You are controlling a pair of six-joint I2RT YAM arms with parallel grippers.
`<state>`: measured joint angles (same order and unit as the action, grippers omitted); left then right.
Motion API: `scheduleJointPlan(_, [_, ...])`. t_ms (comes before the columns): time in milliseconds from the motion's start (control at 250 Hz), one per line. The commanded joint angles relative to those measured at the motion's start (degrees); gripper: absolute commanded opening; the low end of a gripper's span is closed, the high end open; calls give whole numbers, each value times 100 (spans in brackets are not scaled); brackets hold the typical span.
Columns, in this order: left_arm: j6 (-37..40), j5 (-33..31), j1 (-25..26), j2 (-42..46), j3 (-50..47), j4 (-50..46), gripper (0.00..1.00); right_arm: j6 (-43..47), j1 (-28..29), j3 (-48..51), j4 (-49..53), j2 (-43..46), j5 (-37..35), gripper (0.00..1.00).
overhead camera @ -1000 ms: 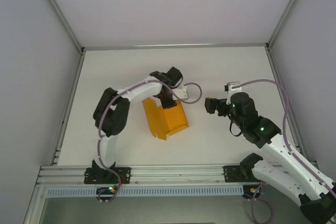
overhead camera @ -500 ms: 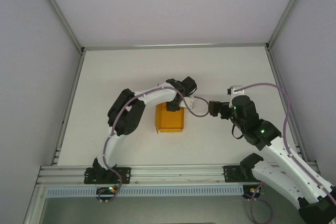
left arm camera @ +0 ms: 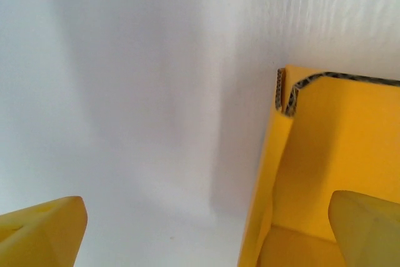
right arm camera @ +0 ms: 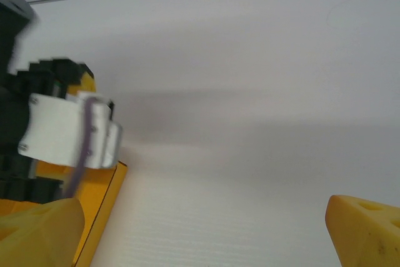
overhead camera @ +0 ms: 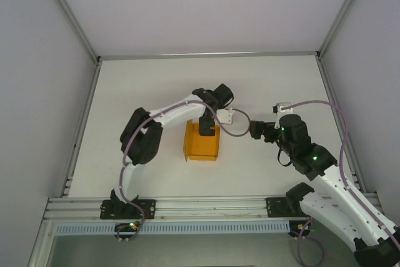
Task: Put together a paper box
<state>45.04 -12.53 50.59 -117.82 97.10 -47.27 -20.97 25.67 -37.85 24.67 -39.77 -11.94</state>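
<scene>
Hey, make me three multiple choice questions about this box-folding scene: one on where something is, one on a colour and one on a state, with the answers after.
1. Where is the paper box on the table?
A. Under the left gripper, near the table's middle
B. At the table's near right corner
C. Against the far wall

2. What colour is the paper box?
A. Blue
B. Green
C. Orange-yellow

3. How do the left gripper's jaws stand?
A. Shut on the box wall
B. Open, one finger on each side of a box wall
C. Shut on nothing

Answers:
1 A: the top view shows the left gripper over the box's far edge, with the right gripper apart to its right.
2 C: the card is orange-yellow in the top view.
3 B: the left wrist view shows the fingers wide apart with the wall between them.
</scene>
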Motion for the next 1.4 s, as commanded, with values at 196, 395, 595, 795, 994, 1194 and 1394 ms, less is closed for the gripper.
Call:
scheduleJointPlan(196, [-1296,767,-481,1508,26,747,100,560,-83,-234,130,-181,773,100])
scheduleJointPlan(395, [-4080,423,-1816,2573,-480,1178,100,1383,57,-1024,-249,-2165,2103,100])
scheduleJointPlan(595, [-5730,-62,-2968,4152,-2813,1592,100,2278,593,-2758,-5,-5029,2396,88])
scheduleJointPlan(795, [-6431,761,-3837,5091,-4346,1967,100,2643,808,-4195,217,-6925,2409,75])
scheduleJointPlan(994, [-6422,696,-3994,5195,-4503,1937,100,2625,881,-4609,160,-7610,2702,67])
scheduleJointPlan(1194, [-6398,764,-3995,5182,-4509,2004,100,2360,887,-4375,38,-7651,2472,38])
scheduleJointPlan(1394, [-6425,717,-3994,5199,-4516,2011,100,1783,930,-3781,-282,-7207,1771,16])
